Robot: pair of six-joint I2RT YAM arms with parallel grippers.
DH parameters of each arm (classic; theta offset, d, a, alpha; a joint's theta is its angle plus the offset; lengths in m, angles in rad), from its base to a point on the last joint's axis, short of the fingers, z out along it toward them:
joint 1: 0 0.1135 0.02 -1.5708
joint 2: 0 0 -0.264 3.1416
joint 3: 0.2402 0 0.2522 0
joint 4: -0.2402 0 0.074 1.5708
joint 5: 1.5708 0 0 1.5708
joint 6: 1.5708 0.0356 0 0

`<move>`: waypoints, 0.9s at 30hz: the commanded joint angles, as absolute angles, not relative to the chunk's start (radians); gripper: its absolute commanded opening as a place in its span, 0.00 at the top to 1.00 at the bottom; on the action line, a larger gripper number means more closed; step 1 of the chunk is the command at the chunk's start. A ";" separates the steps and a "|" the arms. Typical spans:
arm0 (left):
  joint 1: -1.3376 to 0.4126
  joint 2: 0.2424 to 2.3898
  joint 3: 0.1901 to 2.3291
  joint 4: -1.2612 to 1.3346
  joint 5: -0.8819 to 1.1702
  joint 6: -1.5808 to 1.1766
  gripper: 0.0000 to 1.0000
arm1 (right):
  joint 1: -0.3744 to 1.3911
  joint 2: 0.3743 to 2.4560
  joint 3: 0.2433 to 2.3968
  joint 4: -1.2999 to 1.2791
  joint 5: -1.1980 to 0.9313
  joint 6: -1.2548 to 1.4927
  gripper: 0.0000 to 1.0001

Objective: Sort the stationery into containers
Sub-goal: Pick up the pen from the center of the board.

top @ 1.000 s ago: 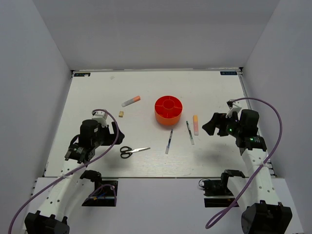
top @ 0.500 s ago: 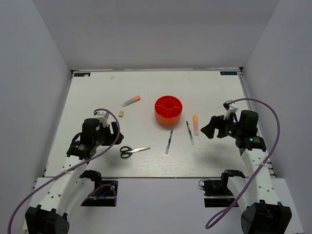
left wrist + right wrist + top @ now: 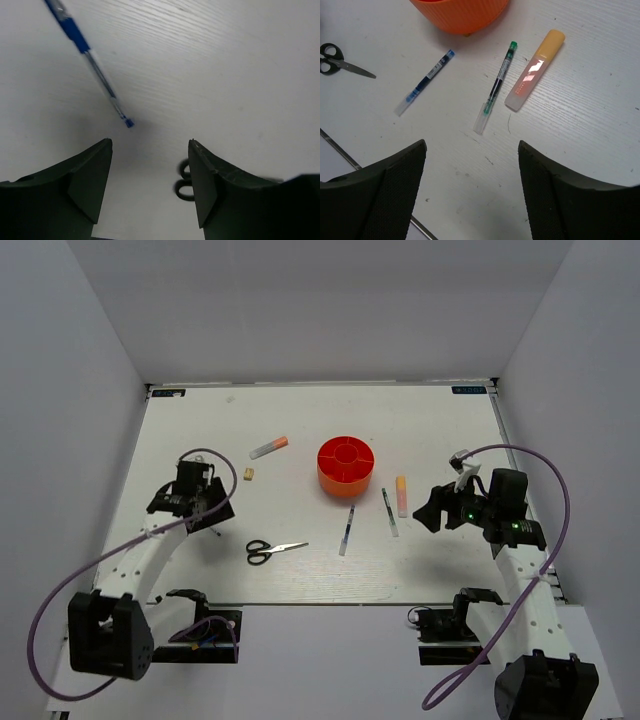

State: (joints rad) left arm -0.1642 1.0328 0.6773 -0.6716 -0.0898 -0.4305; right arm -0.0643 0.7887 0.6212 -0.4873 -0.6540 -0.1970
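The orange-red organizer cup (image 3: 346, 467) stands mid-table; its ribbed wall shows in the right wrist view (image 3: 460, 12). An orange-capped marker (image 3: 269, 447) and a tan eraser (image 3: 249, 475) lie to its left. The black-handled scissors (image 3: 275, 551) lie near the front. A blue pen (image 3: 346, 530), a green pen (image 3: 389, 512) and a peach highlighter (image 3: 401, 495) lie in front of the cup. My left gripper (image 3: 207, 514) is open and empty, left of the scissors (image 3: 184, 183), with the blue pen (image 3: 90, 55) ahead. My right gripper (image 3: 432, 508) is open and empty above the table, near the green pen (image 3: 495, 87) and highlighter (image 3: 535, 70).
White walls close in the table on the left, back and right. The table's near edge (image 3: 340, 150) shows as a metal strip at the lower left of the right wrist view. The blue pen (image 3: 425, 82) and scissors (image 3: 342, 60) also show there.
My left arm has drawn back and turned, so its gripper now sits farther left of the scissors. My right gripper has shifted slightly toward the near edge. No object has moved.
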 commanded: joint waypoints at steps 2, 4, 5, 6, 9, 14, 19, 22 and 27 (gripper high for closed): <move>-0.068 1.164 0.791 -0.735 -0.209 -0.595 0.27 | -0.061 0.790 0.679 -0.523 -0.632 -0.206 0.28; -0.038 1.187 0.814 -0.738 -0.215 -0.658 0.33 | -0.058 0.784 0.684 -0.535 -0.630 -0.203 0.30; -0.016 1.230 0.828 -0.738 -0.215 -0.701 0.35 | -0.060 0.781 0.687 -0.541 -0.624 -0.202 0.30; -0.011 1.241 0.842 -0.738 -0.215 -0.730 0.37 | -0.058 0.775 0.690 -0.538 -0.621 -0.202 0.30; -0.006 1.313 0.880 -0.752 -0.219 -0.768 0.40 | -0.058 0.759 0.689 -0.538 -0.609 -0.196 0.30; 0.047 1.374 0.926 -0.778 -0.241 -0.787 0.40 | -0.055 0.750 0.698 -0.549 -0.601 -0.193 0.28; 0.115 1.468 0.954 -0.772 -0.247 -0.781 0.40 | -0.052 0.747 0.706 -0.554 -0.597 -0.193 0.27; 0.127 1.532 0.962 -0.753 -0.242 -0.767 0.40 | -0.049 0.747 0.707 -0.558 -0.589 -0.196 0.27; 0.141 1.612 0.977 -0.718 -0.235 -0.767 0.42 | -0.046 0.752 0.707 -0.554 -0.578 -0.198 0.27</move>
State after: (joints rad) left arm 0.1337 1.5993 0.9466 -0.7479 -0.2283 -0.7654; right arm -0.0509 0.7589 0.6655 -0.5518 -0.5869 -0.1928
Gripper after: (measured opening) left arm 0.582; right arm 0.731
